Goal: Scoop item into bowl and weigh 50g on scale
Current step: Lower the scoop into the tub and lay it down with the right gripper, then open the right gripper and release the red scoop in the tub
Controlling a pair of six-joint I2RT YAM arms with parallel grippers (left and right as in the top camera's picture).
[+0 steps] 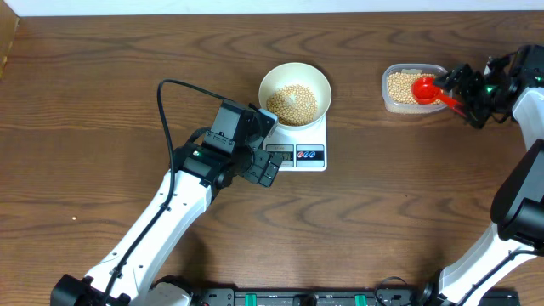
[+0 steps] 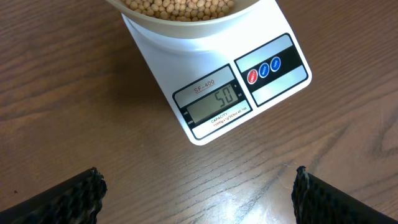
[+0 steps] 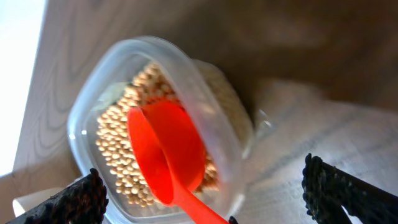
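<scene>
Beans in bowl on scale, display reads 50. Left fingers spread wide, empty, just short of scale. Right fingers spread wide, gripping nothing; red scoop rests in clear container.

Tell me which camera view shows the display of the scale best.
The left wrist view: the display is near, unblocked, and reads 50. Overhead, the scale is small and its digits are illegible. The right wrist view does not show it.
</scene>
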